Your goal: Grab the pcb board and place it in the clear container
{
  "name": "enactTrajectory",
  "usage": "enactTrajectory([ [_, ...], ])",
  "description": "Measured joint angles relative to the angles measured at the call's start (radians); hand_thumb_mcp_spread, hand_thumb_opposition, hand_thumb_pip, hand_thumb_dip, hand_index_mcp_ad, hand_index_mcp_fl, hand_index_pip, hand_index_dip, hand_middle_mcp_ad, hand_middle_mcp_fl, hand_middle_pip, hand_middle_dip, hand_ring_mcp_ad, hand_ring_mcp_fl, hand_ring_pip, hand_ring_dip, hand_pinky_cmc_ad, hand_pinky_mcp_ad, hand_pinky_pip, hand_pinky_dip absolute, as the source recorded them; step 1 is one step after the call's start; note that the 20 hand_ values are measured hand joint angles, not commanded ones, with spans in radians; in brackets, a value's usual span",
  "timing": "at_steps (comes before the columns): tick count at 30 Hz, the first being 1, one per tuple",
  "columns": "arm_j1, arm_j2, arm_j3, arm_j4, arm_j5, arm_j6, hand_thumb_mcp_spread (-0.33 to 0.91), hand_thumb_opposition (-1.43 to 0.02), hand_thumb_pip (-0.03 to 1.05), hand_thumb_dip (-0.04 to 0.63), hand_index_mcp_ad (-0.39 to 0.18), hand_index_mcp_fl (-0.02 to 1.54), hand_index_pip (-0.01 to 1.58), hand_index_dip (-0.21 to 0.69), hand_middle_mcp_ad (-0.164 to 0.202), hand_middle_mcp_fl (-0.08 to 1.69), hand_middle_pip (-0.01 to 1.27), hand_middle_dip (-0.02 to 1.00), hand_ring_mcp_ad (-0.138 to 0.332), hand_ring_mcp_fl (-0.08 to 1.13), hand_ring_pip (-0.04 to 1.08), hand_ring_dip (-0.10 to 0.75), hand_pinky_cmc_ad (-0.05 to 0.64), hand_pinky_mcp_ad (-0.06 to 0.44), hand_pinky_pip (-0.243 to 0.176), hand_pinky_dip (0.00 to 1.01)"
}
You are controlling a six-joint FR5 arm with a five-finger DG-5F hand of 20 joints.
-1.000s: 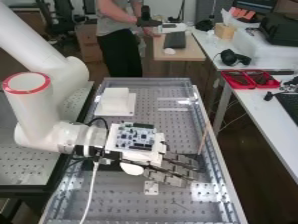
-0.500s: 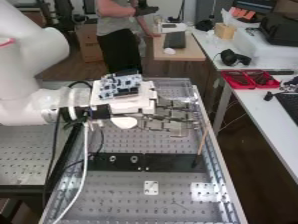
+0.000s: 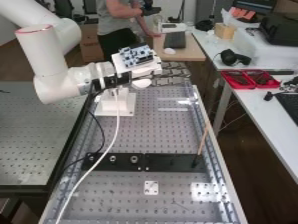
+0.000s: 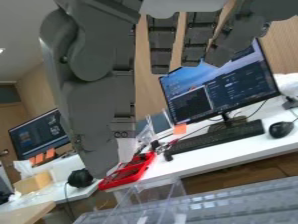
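Above the far end of the bench, the hand (image 3: 171, 75) points to the right with straight fingers. A blue and white circuit board (image 3: 136, 56) lies on the white housing on the back of the hand, not between its fingers. In the wrist view the hand (image 4: 161, 45) hangs with its fingers straight and the large thumb apart from them; nothing is seen held in the gap. A clear container (image 4: 151, 196) with thin transparent walls stands below the hand in the wrist view.
A white stepped block (image 3: 118, 106) stands just below the wrist on the perforated bench (image 3: 146, 137). Nearer lies a black bar (image 3: 163, 162), with a thin wooden stick (image 3: 202, 141) leaning up by its right end. Red trays (image 3: 249, 79) sit on the side table. Cables trail from the wrist.
Over the last second the hand has risen from low over the middle of the bench and travelled to its far end. The board on its back has moved along, and the black bar has come into sight.
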Motion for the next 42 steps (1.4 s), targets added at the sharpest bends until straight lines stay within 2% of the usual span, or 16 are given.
enactTrajectory([
  [7, 0.095, -0.078, 0.052, -0.017, 0.128, 0.011, 0.68, -0.95, 0.38, 0.201, -0.173, 1.01, 0.81, 0.283, 0.061, 0.17, 0.13, 0.13, 0.115, 0.08, 0.1, -0.035, 0.379, 0.098, -0.063, 0.18],
  [14, 0.154, -0.137, 0.102, -0.047, 0.271, -0.023, 0.68, -0.95, 0.36, 0.201, -0.173, 1.03, 0.79, 0.281, 0.061, 0.18, 0.13, 0.14, 0.115, 0.08, 0.11, -0.03, 0.379, 0.098, -0.063, 0.18],
  [22, 0.206, -0.189, 0.148, -0.08, 0.366, -0.059, 0.68, -0.95, 0.36, 0.201, -0.175, 1.03, 0.79, 0.29, 0.061, 0.18, 0.13, 0.14, 0.115, 0.08, 0.1, -0.023, 0.377, 0.098, -0.063, 0.18],
  [42, 0.299, -0.211, 0.191, -0.113, 0.601, -0.1, 0.68, -0.95, 0.36, 0.201, -0.175, 1.03, 0.79, 0.29, 0.061, 0.18, 0.13, 0.14, 0.113, 0.09, 0.1, -0.023, 0.377, 0.099, -0.063, 0.18],
])
